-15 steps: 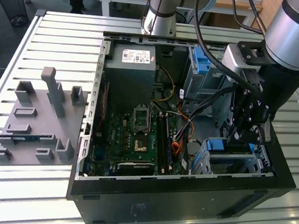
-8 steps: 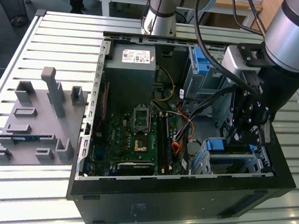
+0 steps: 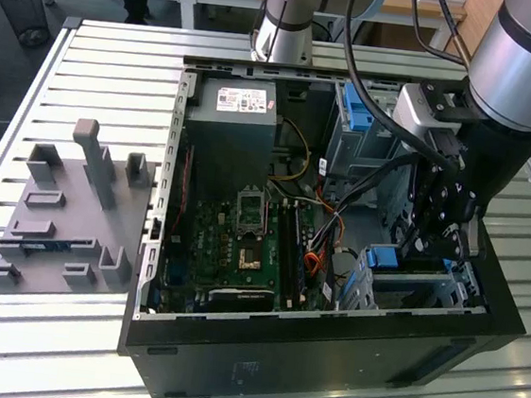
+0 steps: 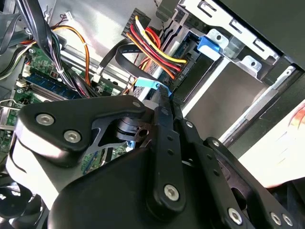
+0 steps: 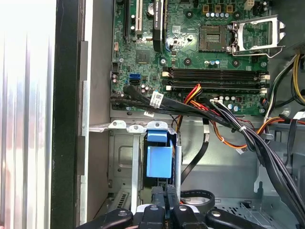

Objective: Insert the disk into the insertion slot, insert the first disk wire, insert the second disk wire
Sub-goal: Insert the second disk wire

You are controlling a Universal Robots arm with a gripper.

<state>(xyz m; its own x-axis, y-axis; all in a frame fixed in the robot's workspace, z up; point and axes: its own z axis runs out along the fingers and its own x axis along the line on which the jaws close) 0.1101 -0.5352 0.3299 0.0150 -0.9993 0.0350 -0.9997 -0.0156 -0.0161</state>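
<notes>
The grey and silver robot arm (image 3: 522, 64) is being reached down from the exterior view's upper right into the open black computer case (image 3: 326, 348), which is lying on its side on the slatted metal worktop (image 3: 89, 66). The black end effector (image 3: 437, 238) is being pointed steeply downward into the case's corner at the exterior view's lower right, just above a bright blue plastic piece (image 3: 385, 258) seated in a silver metal cage (image 3: 408, 288).

In the first wrist view, the end effector's fingers (image 5: 163, 198) are being held nearly together, narrow, with their tips close under the blue plastic piece (image 5: 158, 157); it cannot be told whether anything is pinched between them. That blue piece is standing in a silver sheet-metal bay (image 5: 125, 167) beside the case's black wall (image 5: 66, 114). Whether it belongs to the disk's carrier cannot be told, and the disk's silver body is not being made out.

A bundle of black, red, orange and yellow cables (image 5: 224, 119) is being draped across the bay's edge, between the green motherboard (image 5: 190, 52) and the end effector. In the second wrist view, the black linkage of the end effector (image 4: 164, 143) is covering the foreground, with a small light-blue tab (image 4: 147, 83) just past its tip and red and yellow wires (image 4: 152, 45) running beyond.

A grey plastic fixture tray (image 3: 69, 216) is lying on the worktop, right beside the case.
</notes>
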